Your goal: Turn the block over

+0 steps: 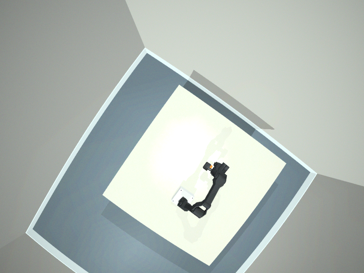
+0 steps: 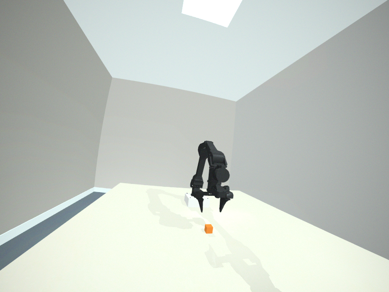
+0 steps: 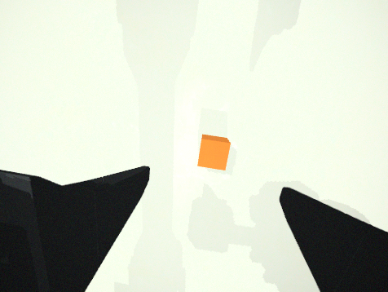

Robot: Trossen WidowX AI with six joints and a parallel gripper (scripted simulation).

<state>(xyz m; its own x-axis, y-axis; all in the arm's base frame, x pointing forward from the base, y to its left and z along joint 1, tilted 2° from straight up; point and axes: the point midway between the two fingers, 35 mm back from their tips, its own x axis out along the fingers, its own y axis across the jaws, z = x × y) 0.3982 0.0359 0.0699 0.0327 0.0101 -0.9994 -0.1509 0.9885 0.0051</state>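
Observation:
The orange block [image 1: 211,166] [image 2: 208,228] [image 3: 213,152] rests flat on the pale table [image 1: 132,182] [image 2: 94,251] [image 3: 61,81]. In the wrist view its plain orange top faces the camera, with a thin strip of a darker orange side at its far edge. No mark shows on the faces in view; the face towards the table is hidden. My gripper [image 2: 211,211] [image 3: 214,183] is open and empty, pointing down above the table. In the wrist view the block lies between the lines of the fingers, slightly beyond the tips. The fingers touch nothing.
The arm's white base box [image 1: 186,193] [image 2: 194,202] stands on the table behind the gripper in the exterior view. Shadows of the arm fall across the table around the block. Blue-grey floor [image 1: 117,123] and walls surround the table.

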